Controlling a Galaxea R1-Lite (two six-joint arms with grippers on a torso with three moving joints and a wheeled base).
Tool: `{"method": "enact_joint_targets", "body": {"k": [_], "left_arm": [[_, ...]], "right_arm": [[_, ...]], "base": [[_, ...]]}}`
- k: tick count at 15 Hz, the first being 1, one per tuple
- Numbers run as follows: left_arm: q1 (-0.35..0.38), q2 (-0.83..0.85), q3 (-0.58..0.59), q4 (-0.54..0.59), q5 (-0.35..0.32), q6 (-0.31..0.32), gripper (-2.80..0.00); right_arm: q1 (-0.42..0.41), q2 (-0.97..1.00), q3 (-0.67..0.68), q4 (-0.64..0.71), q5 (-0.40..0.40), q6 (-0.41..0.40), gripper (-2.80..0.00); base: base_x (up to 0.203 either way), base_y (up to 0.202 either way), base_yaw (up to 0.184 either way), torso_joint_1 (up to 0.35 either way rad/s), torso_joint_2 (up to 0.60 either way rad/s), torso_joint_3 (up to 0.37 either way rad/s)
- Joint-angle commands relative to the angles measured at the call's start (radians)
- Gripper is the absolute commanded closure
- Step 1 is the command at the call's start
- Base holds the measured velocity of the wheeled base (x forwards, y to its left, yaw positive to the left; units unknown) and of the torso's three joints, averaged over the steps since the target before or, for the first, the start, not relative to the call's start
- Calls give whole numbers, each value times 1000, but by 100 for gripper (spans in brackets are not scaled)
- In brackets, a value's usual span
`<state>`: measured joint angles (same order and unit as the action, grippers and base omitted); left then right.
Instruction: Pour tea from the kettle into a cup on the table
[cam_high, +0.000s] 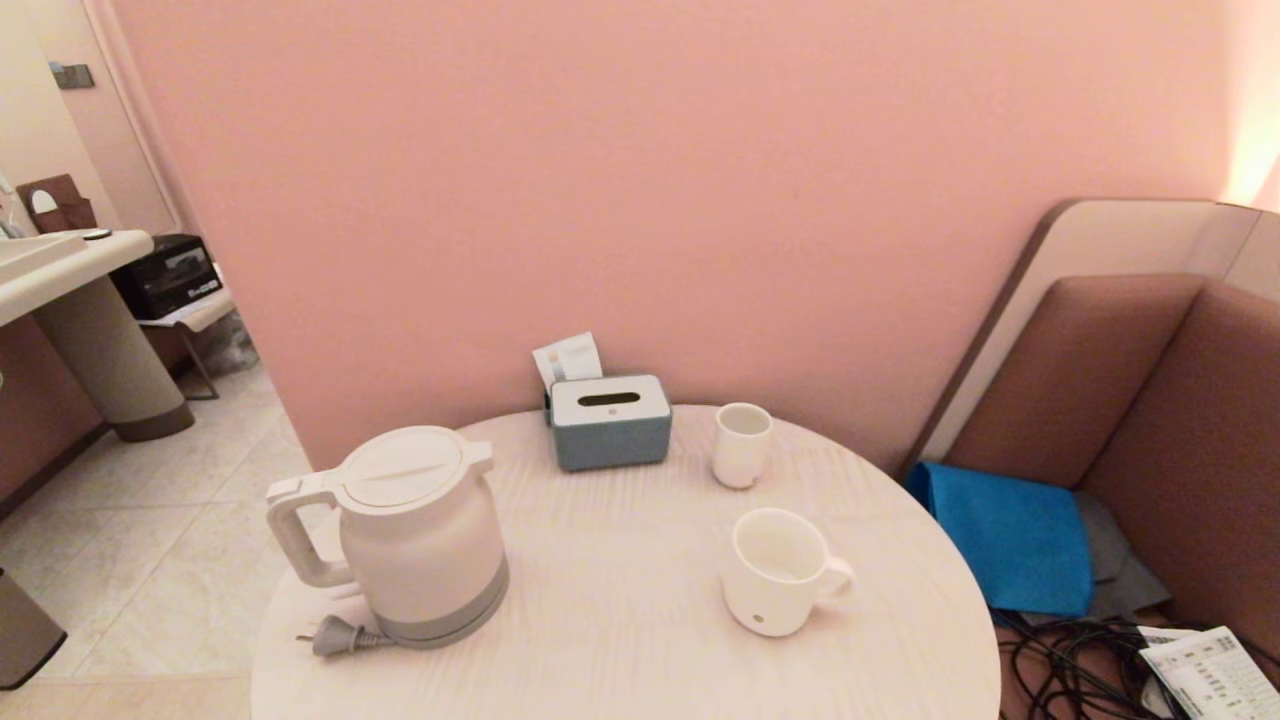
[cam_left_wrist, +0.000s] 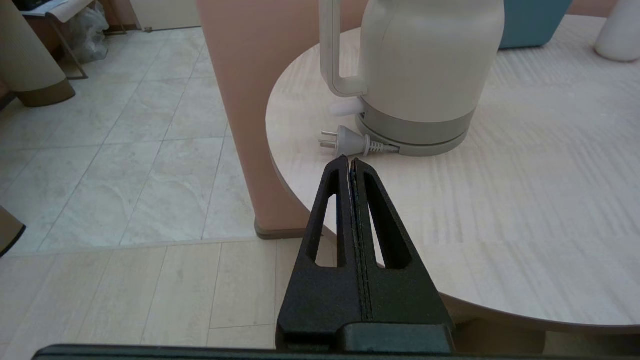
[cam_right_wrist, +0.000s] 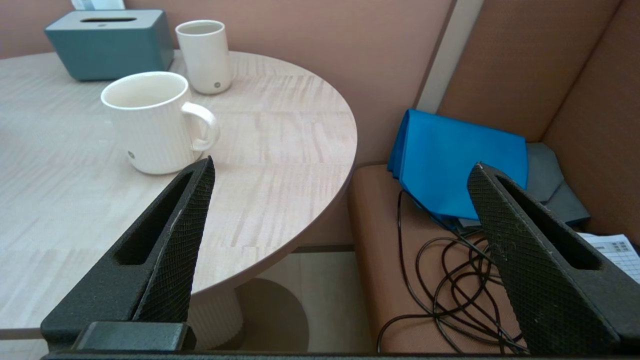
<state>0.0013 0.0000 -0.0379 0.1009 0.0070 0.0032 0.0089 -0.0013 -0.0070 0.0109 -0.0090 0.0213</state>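
The large white electric kettle (cam_high: 420, 535) is standing on its grey base at the left of the round pale wood-grain counter (cam_high: 620, 620), its grey plug (cam_left_wrist: 350, 142) lying just ahead of the left end effector (cam_left_wrist: 350, 162), whose fingers are pressed together, while the right end effector (cam_right_wrist: 342, 170) is hovering spread wide beside the wide white handled mug (cam_right_wrist: 150, 120).

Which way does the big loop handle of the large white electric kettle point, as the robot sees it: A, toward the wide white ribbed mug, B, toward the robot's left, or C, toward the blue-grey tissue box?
B: in the head view the kettle handle juts toward the robot's left, away from the mug.
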Motion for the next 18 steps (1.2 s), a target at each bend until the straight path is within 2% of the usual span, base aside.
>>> {"method": "enact_joint_targets", "body": {"k": [1,17,18], "left_arm": [[0,1,1,0,1,0,0],[0,0,0,0,1,0,0],[0,0,0,-1,1,0,0]], "right_arm": [[0,1,1,0,0,0,-280],[0,1,3,-5,-2,4,-280],[0,1,5,-14,-5,5,0]], "base": [[0,0,0,0,0,0],[0,0,0,0,0,0],[0,0,0,0,0,0]]}}
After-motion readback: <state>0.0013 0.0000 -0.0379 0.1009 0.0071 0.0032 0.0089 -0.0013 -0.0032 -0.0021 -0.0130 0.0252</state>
